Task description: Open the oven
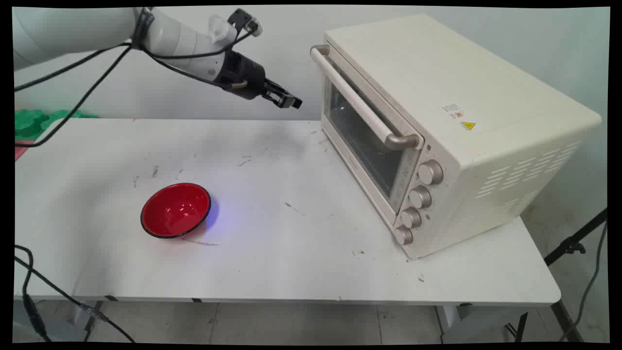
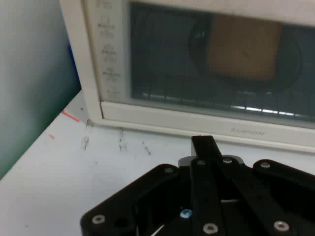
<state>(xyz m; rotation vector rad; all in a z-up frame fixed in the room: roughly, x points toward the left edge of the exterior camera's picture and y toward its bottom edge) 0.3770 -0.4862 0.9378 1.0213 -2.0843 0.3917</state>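
My gripper [image 1: 285, 100] hangs in the air above the table's far side, a short way left of the cream toaster oven [image 1: 437, 121]. It points at the oven's front and is shut with nothing in it. The oven door [image 1: 362, 133] is closed, and its long handle [image 1: 359, 104] runs across the top of the glass. In the hand view my gripper [image 2: 203, 142] rises in front of the oven's window [image 2: 211, 54]. A brownish square shape [image 2: 243, 46] shows behind the glass; what it is I cannot make out. A red bowl [image 1: 176, 210] sits empty on the table's near left.
Several knobs [image 1: 419, 197] line the oven's front right side. The white table [image 1: 291, 262] carries dark scuff marks. Green shapes [image 1: 29, 121] lie past its far left edge. Black cables hang from the arm on the left.
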